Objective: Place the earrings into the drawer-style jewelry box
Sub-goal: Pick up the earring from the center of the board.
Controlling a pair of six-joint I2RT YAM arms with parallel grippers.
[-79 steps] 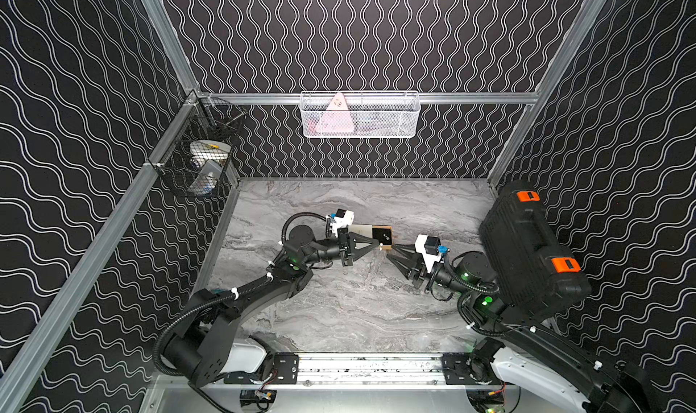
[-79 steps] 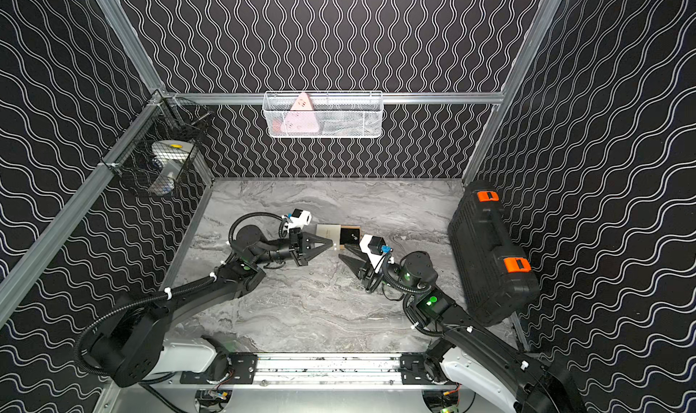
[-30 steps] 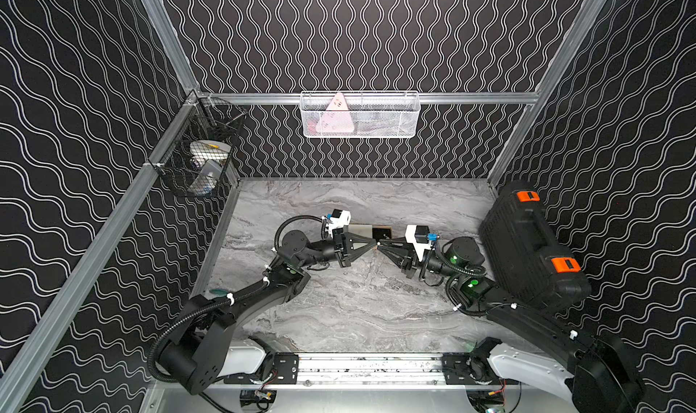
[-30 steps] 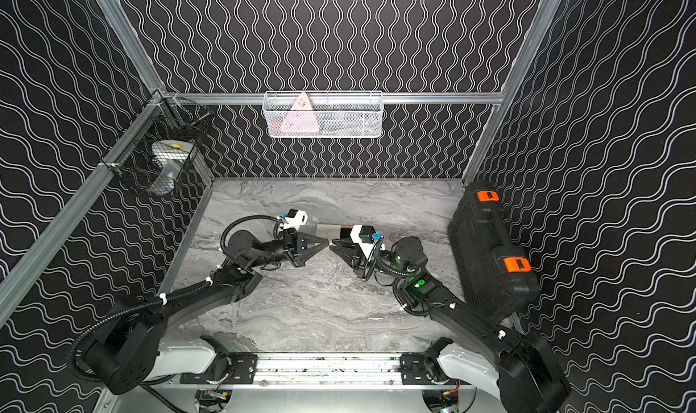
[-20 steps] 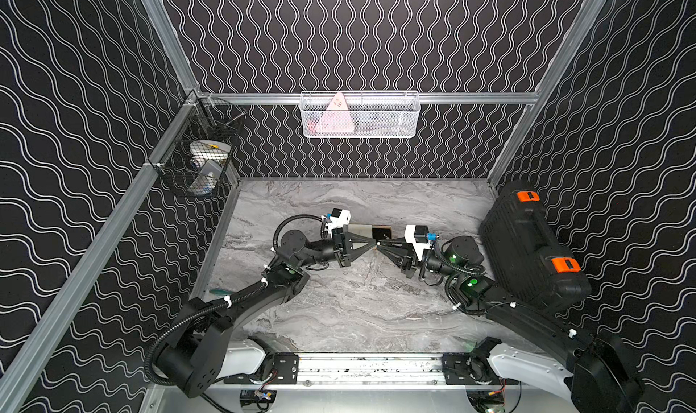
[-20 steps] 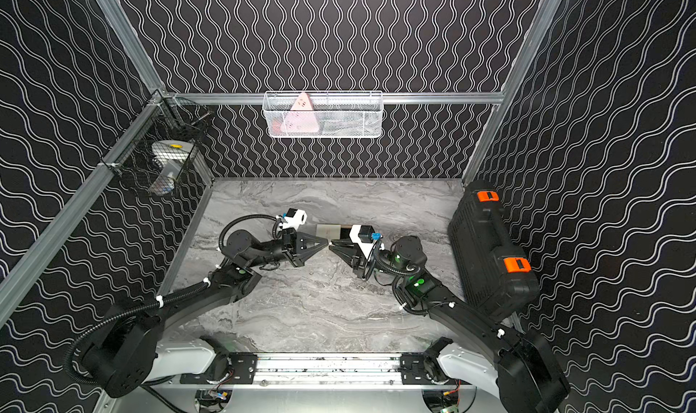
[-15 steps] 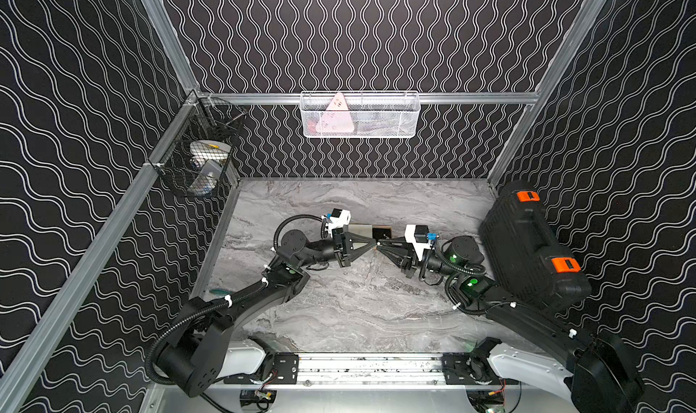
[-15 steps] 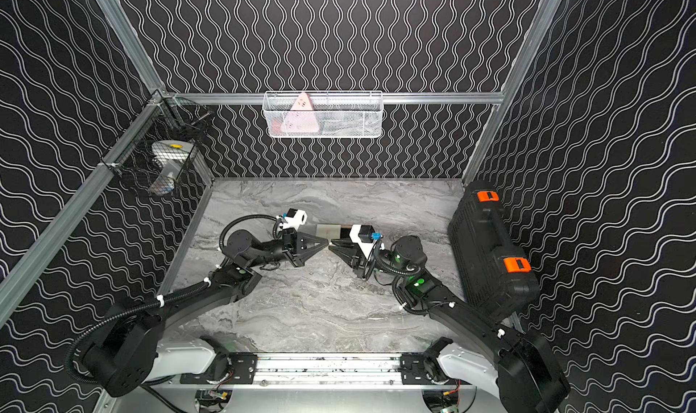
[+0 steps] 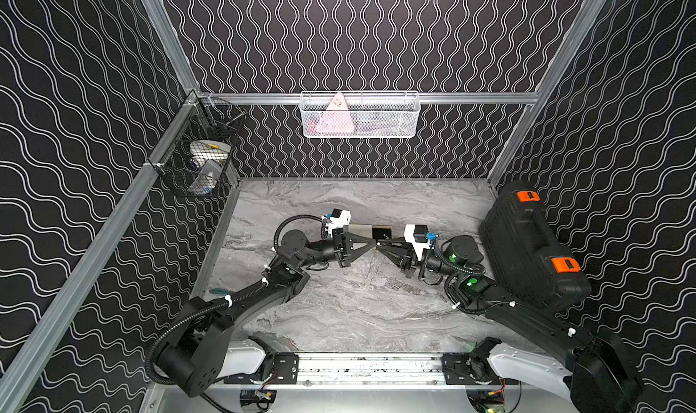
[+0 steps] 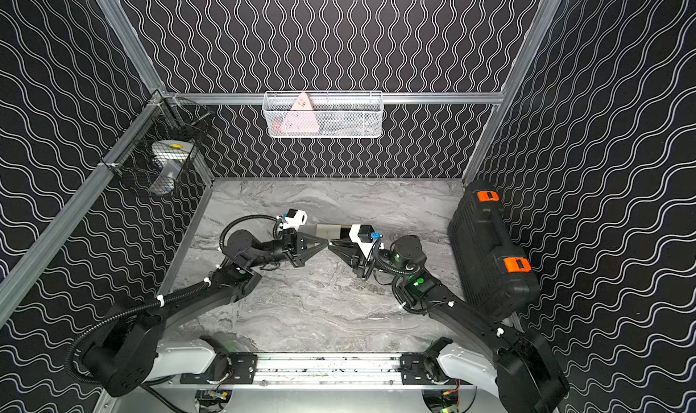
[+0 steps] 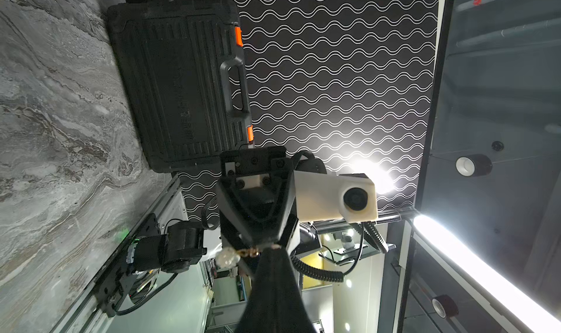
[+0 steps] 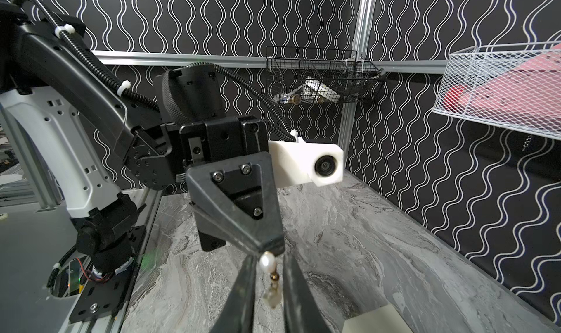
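Drawer (image 9: 381, 231) of jewelry box (image 9: 360, 229) open; left tool (image 9: 374, 243) pinches earring (image 12: 268, 260).

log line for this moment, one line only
left gripper: shut on earring | right gripper: open, jaws either side of earring | jewelry box: drawer pulled open | task: earring not yet in drawer
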